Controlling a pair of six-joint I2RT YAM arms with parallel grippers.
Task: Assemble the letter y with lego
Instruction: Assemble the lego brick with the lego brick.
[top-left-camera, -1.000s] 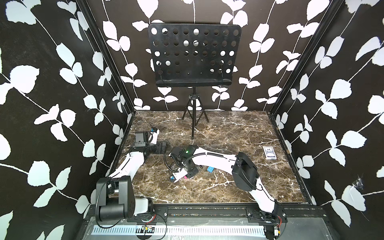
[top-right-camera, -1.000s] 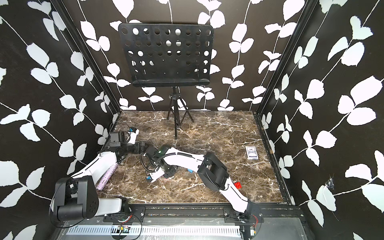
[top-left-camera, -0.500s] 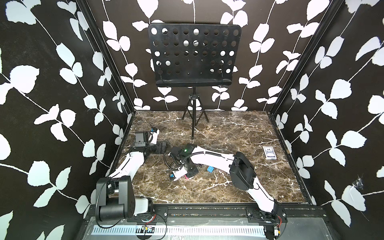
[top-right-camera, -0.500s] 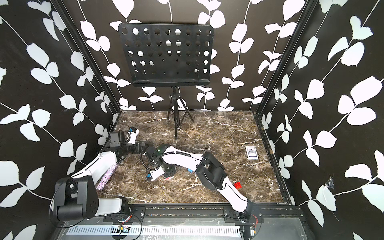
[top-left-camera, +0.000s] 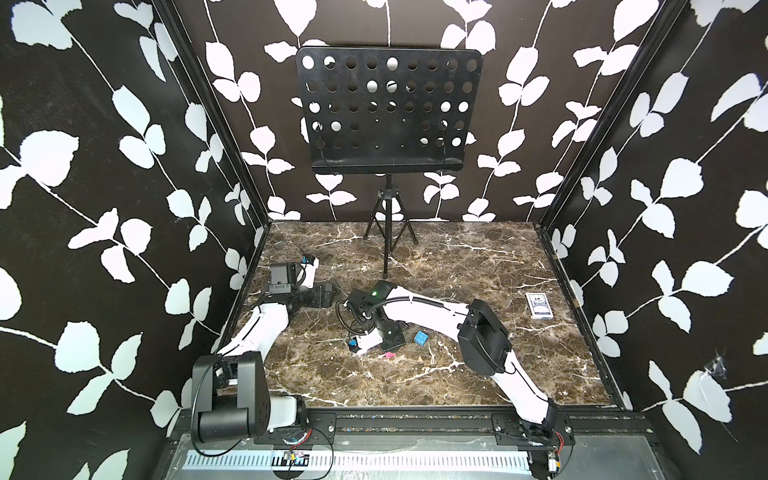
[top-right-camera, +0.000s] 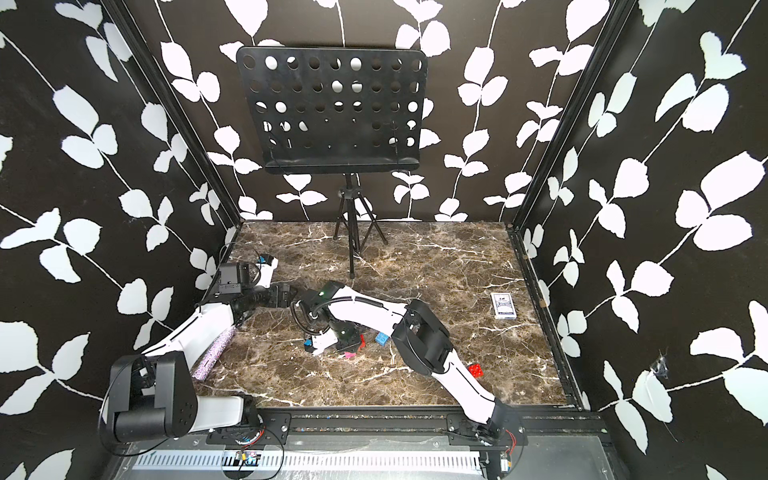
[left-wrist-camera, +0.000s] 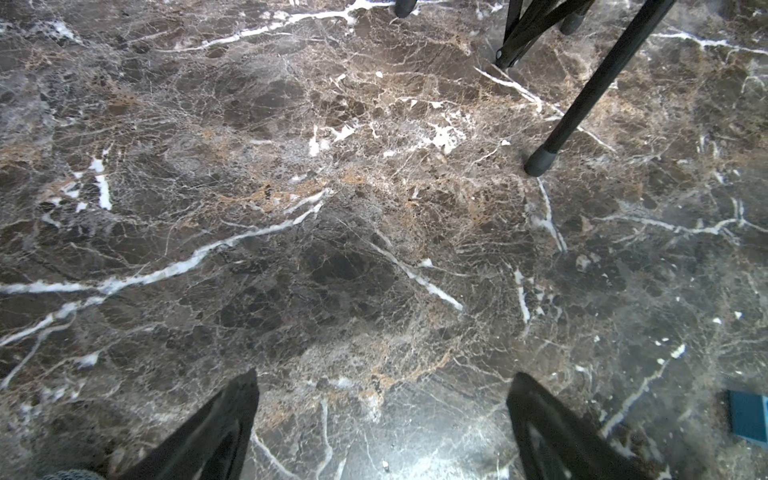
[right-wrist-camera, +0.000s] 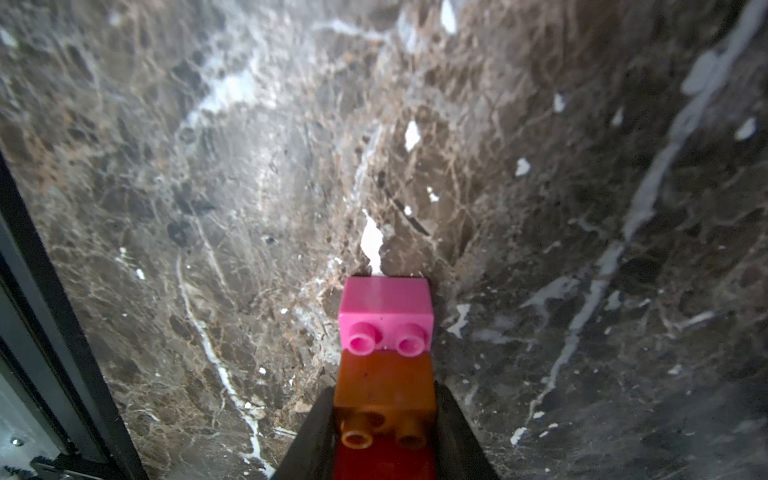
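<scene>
My right gripper (right-wrist-camera: 384, 399) is shut on a straight stack of lego. The stack is a pink brick (right-wrist-camera: 384, 316) at the far end, an orange brick (right-wrist-camera: 384, 384) between the black fingers (right-wrist-camera: 309, 432), and a red brick (right-wrist-camera: 384, 461) behind. In both top views the pink tip (top-left-camera: 390, 355) (top-right-camera: 349, 354) pokes out from under this gripper (top-left-camera: 387, 347), low over the marble. A loose blue brick (top-left-camera: 419, 337) (top-right-camera: 381, 338) lies just right of it. A loose red brick (top-right-camera: 476, 370) lies by the right arm's base link. My left gripper (left-wrist-camera: 382, 415) (top-left-camera: 328, 296) hangs open and empty at the left. A whole letter y is out of view.
A black music stand (top-left-camera: 388, 249) rests its tripod at the back middle, with one foot (left-wrist-camera: 538, 162) ahead of the left gripper. A card deck (top-left-camera: 539, 305) lies at the right. A purple glittery roll (top-right-camera: 214, 353) lies under the left arm. Patterned walls close three sides.
The right arm has shifted slightly, still holding the brick stack. The left arm has not moved.
</scene>
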